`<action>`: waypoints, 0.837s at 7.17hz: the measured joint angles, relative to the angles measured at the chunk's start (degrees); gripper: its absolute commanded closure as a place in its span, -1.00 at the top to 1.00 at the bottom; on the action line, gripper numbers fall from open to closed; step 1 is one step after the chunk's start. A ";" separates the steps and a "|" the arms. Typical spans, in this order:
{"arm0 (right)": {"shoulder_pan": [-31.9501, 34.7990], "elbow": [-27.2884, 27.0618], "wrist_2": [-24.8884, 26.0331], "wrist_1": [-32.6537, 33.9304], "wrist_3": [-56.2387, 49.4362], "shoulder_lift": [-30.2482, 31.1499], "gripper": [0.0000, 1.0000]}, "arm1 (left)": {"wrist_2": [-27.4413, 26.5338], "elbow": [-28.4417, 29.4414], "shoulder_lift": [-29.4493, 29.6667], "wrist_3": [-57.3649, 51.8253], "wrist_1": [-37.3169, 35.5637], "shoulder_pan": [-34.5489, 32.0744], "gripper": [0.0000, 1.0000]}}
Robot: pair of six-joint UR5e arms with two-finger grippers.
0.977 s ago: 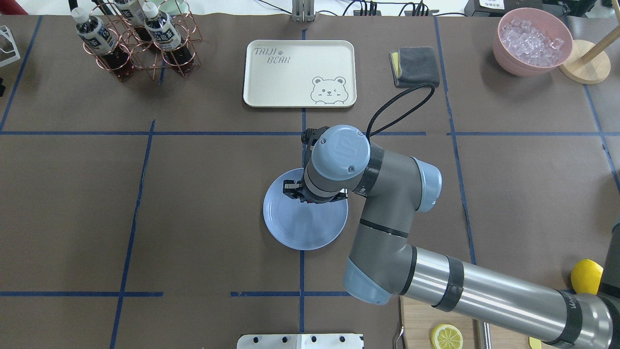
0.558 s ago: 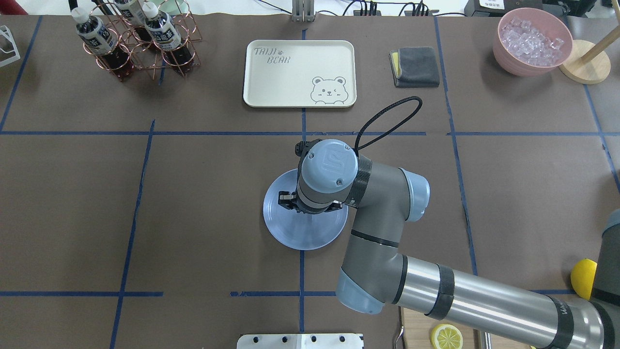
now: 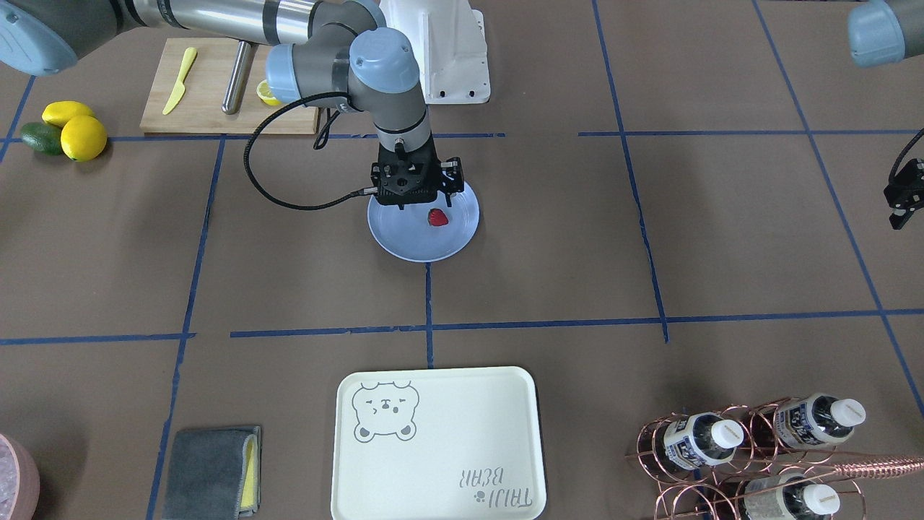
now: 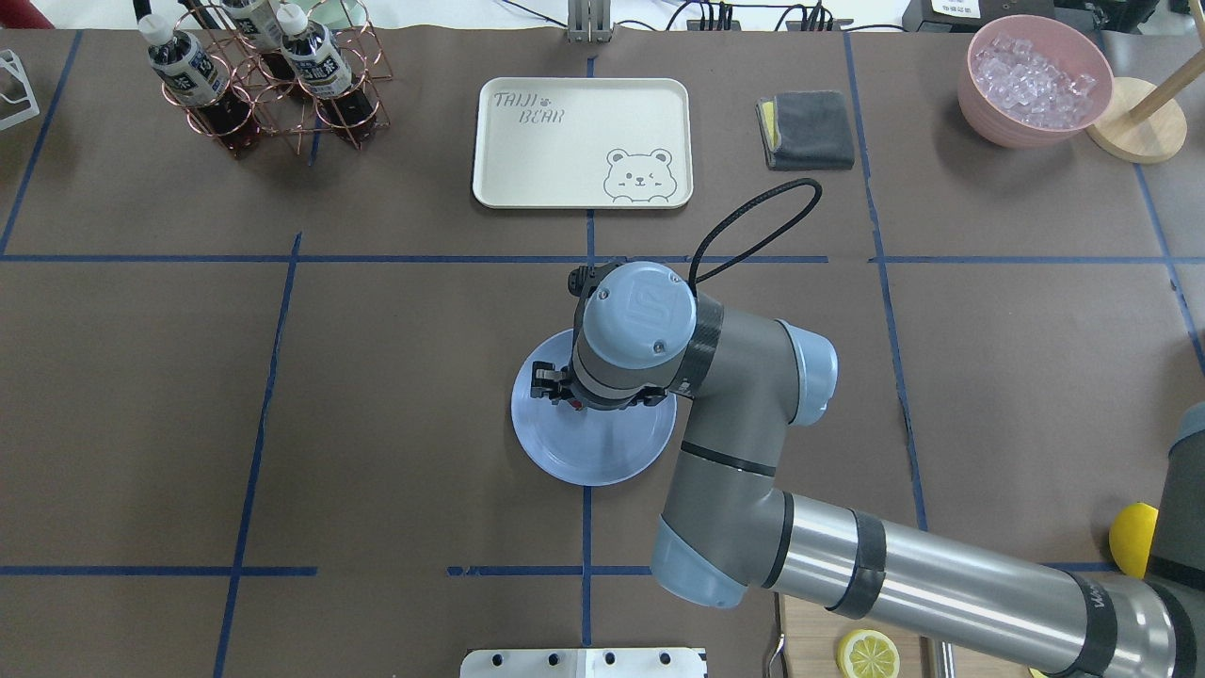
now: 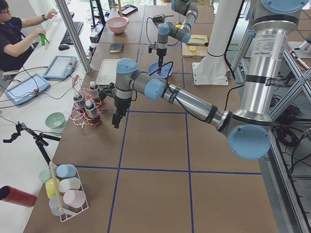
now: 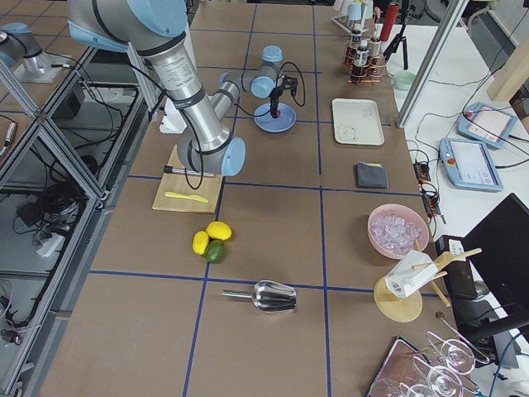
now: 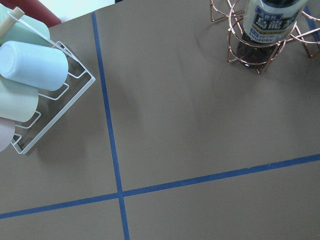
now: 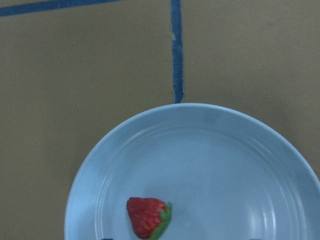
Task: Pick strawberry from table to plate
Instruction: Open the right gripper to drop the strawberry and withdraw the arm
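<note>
The strawberry [image 3: 437,217] lies loose on the light-blue plate [image 3: 404,242], near the middle, slightly toward the robot's left. In the right wrist view the strawberry [image 8: 146,217] sits at the bottom of the picture, with its green cap to the right. My right gripper [image 3: 416,201] hangs over the plate, open, with nothing between its fingers. From overhead the wrist hides most of the berry, and only the plate [image 4: 588,457] and the right gripper [image 4: 599,394] show. My left gripper [image 3: 899,211] hovers far off over bare table [image 3: 650,238]; it is open.
A cream bear tray [image 4: 582,141] lies beyond the plate, with a grey cloth [image 4: 808,129] to its right. A copper bottle rack [image 4: 264,80] and a pink bowl of ice [image 4: 1034,80] stand at the far corners. A cutting board [image 3: 216,90] and lemons [image 3: 72,130] lie near the robot.
My right wrist and gripper have shifted a little to the left over the plate. A speck of red now shows under the gripper from overhead.
</note>
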State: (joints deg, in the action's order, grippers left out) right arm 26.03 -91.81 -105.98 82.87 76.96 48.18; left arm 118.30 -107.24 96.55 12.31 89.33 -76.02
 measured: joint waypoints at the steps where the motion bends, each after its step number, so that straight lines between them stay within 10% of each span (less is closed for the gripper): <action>1: 2.90 -2.42 -1.91 3.39 -2.59 0.75 1.00 | 1.68 1.35 -1.11 -1.88 1.02 -0.78 1.00; 6: 24.57 -18.67 -12.94 21.86 -39.15 15.64 1.00 | 11.74 10.81 -8.10 -6.83 13.16 -4.02 1.00</action>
State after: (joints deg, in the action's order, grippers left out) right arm 50.60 -110.48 -118.92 104.73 37.81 63.82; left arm 130.04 -96.43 88.46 5.49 102.49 -80.04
